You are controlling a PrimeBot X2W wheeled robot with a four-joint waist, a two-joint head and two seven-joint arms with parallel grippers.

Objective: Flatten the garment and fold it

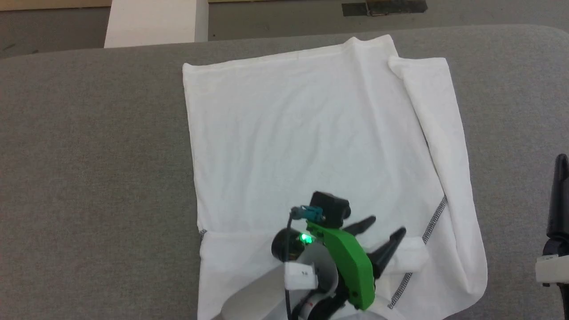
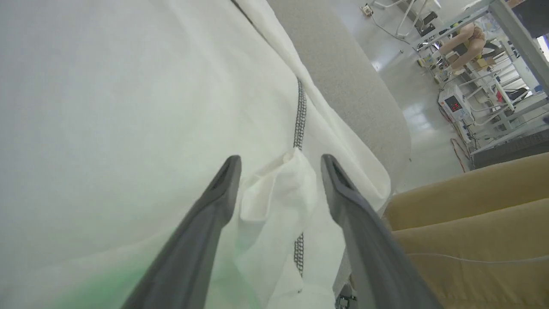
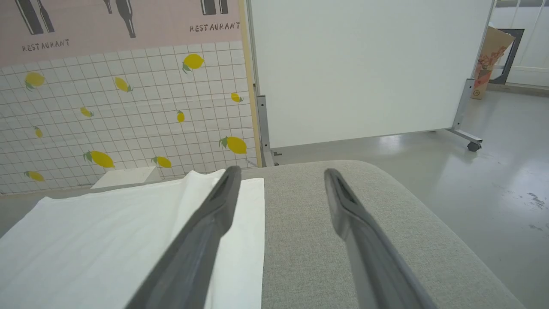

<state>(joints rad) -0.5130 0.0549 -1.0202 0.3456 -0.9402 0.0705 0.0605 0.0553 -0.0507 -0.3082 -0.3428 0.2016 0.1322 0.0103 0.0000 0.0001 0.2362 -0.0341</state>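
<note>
The garment, a white T-shirt, lies spread on the grey table, its right side folded inward in a long strip. Grey zigzag stitching runs near its lower right. My left gripper hovers open over the shirt's near right part. In the left wrist view, the left gripper has its fingers apart on either side of a small raised fold of the garment, without pinching it. My right gripper stands open above the bare table, right of the garment. One of its dark fingers shows at the right edge.
A white box stands beyond the table's far edge. A white wheeled panel and a lemon-print wall stand behind the table. Tan cushions lie past the table's rounded edge.
</note>
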